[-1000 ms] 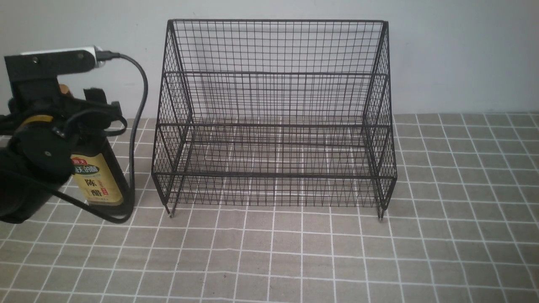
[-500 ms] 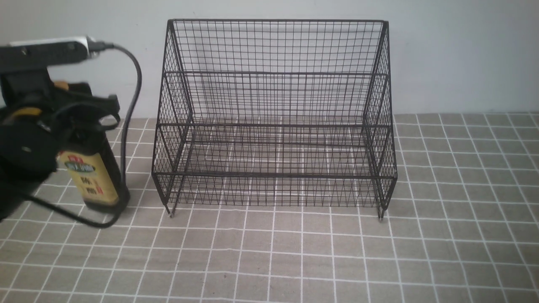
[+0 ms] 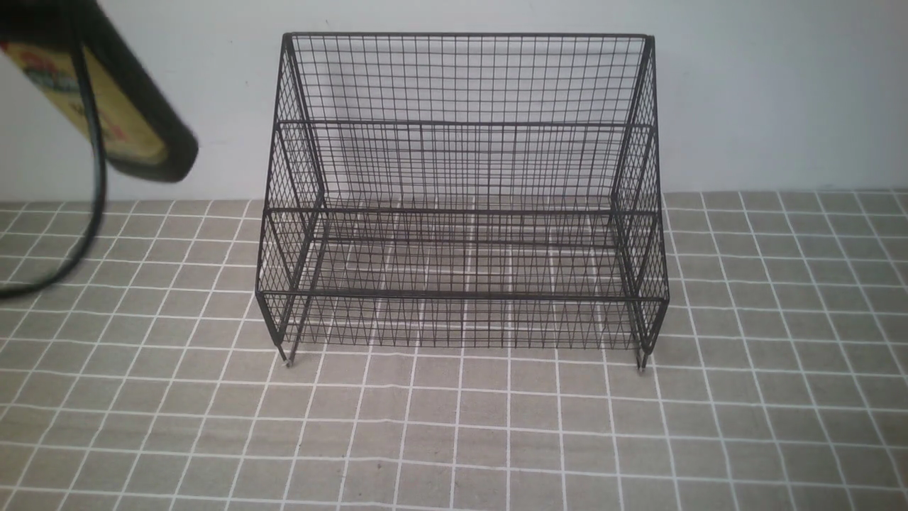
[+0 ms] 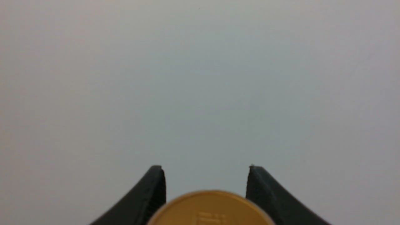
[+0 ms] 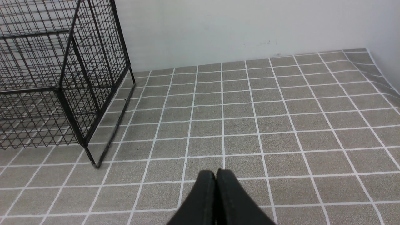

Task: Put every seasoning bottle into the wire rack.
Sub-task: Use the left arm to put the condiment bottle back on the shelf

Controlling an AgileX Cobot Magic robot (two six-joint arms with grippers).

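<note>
L gripper (image 4: 206,170) grips seasoning bottle (image 3: 131,124), tilted, airborne left of wire rack (image 3: 461,293). R gripper (image 5: 216,172) clenched, empty.

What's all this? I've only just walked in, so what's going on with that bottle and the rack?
The left gripper holds the seasoning bottle near its top, gold cap between the fingers. The bottle is up in the air and tilted, left of the wire rack. The rack stands on the checked cloth by the wall with nothing in it yet. The right gripper is shut and empty, over the cloth on the rack's right side.
</note>
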